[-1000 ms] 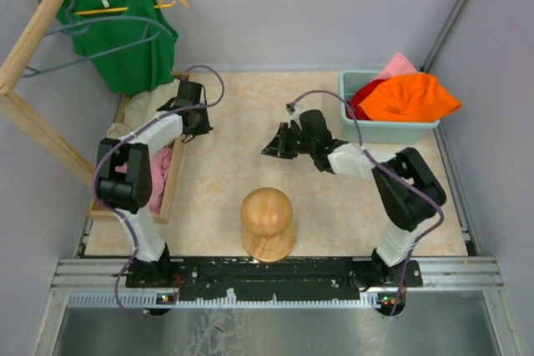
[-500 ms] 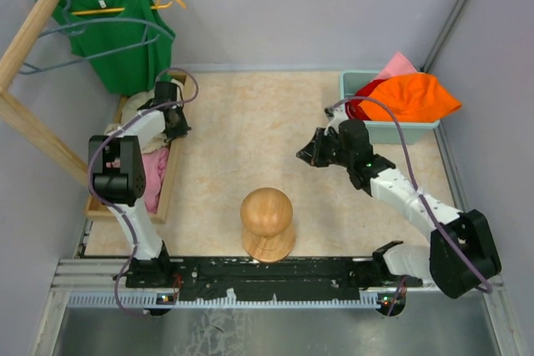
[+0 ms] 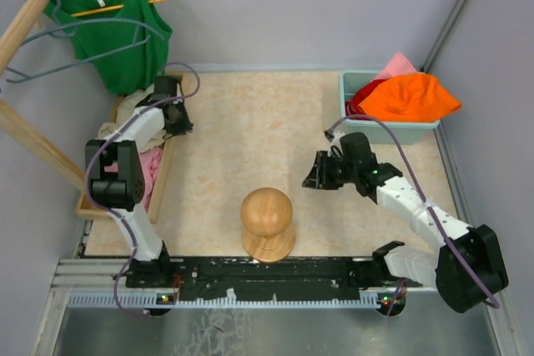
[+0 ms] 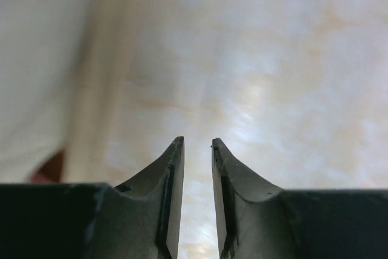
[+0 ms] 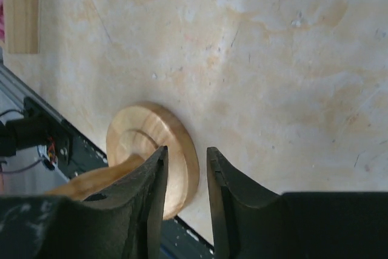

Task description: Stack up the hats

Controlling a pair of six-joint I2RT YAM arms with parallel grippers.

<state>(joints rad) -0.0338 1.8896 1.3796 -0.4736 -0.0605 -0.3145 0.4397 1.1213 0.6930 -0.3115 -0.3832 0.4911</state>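
An orange hat (image 3: 410, 96) lies on top of the pile in the teal bin (image 3: 380, 131) at the back right. A red hat (image 3: 360, 99) shows under its left side, and a pink one (image 3: 399, 64) pokes out behind it. My right gripper (image 3: 313, 177) (image 5: 185, 150) hovers over the table left of the bin. It is open by a narrow gap with nothing in it and points at the wooden hat stand (image 3: 267, 221) (image 5: 176, 144). My left gripper (image 3: 179, 125) (image 4: 197, 144) is also slightly open and empty, beside the wooden tray (image 3: 163, 181).
The tray on the left holds beige cloth (image 3: 125, 125) (image 4: 36, 59) and pink cloth (image 3: 150, 168). A green tank top (image 3: 117, 35) hangs on a wooden rack (image 3: 25, 135) at the back left. Grey walls close in the table.
The right arm has swung away from the table's middle, toward the front right. Both grippers have gone from shut to slightly parted. The left gripper moved closer to the tray.
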